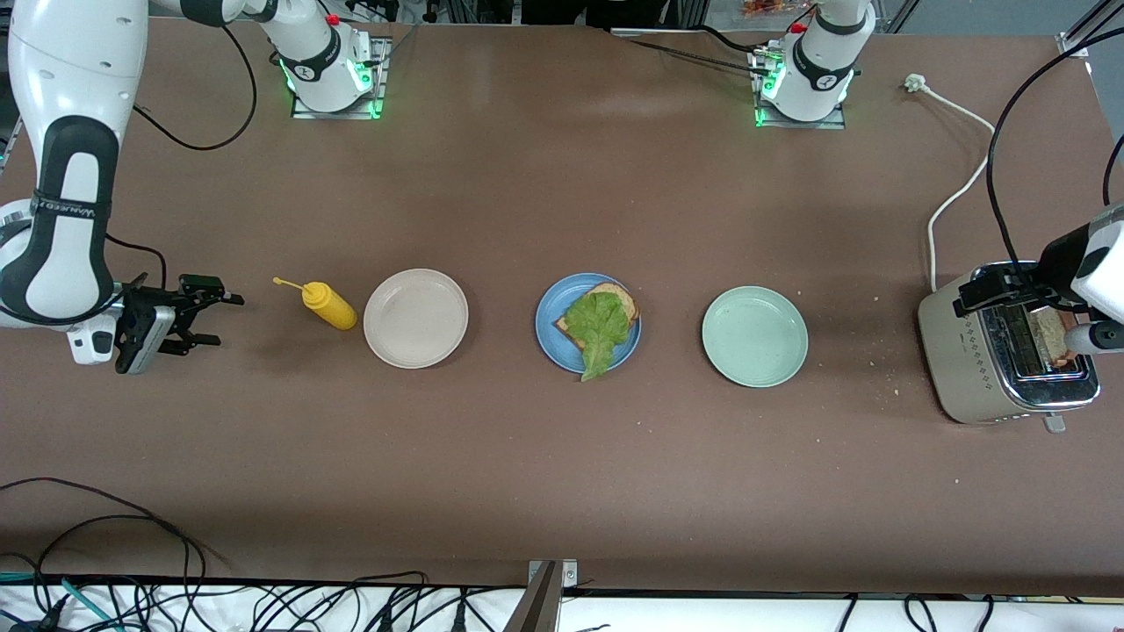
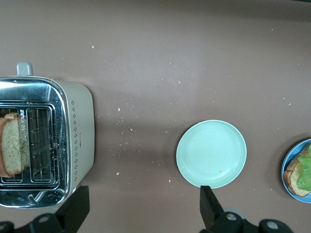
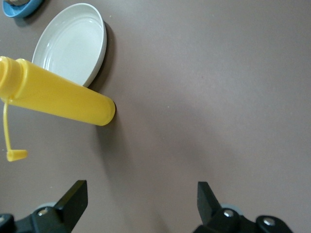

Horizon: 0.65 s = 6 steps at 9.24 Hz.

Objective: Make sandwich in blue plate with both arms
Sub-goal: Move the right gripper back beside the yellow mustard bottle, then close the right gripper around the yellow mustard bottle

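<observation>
Left claw (image 1: 1010,294) open over toaster (image 1: 983,369); blue plate (image 1: 549,338) well apart.

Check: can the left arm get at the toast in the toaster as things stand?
Probably yes. The left tool hangs open over the toaster, and the toast stands up out of its slot with nothing covering it.
</observation>
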Tool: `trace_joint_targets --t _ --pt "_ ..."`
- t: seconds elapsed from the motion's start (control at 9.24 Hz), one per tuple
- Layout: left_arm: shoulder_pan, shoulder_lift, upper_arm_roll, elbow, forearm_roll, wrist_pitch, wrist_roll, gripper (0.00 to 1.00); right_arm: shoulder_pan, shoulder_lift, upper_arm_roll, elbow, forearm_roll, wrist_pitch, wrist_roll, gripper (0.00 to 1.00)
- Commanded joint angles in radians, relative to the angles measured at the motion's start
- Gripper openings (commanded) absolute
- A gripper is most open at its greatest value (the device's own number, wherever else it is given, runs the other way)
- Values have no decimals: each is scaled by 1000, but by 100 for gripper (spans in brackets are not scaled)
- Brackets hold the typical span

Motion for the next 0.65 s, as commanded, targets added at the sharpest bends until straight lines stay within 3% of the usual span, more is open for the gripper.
trace_joint_targets --t 0.0,0.22,0.32,0.54 --pt "4 -2 2 9 -12 -16 5 100 -168 11 194 18 84 -8 -211 100" --pt "6 -2 2 13 -12 -16 4 100 -352 30 423 20 102 -15 -387 100" --pt "7 -2 2 14 -12 -16 4 100 -411 47 498 24 119 -68 -442 100" --pt "7 -3 2 14 -12 -16 4 100 -431 73 536 38 139 -150 -509 100"
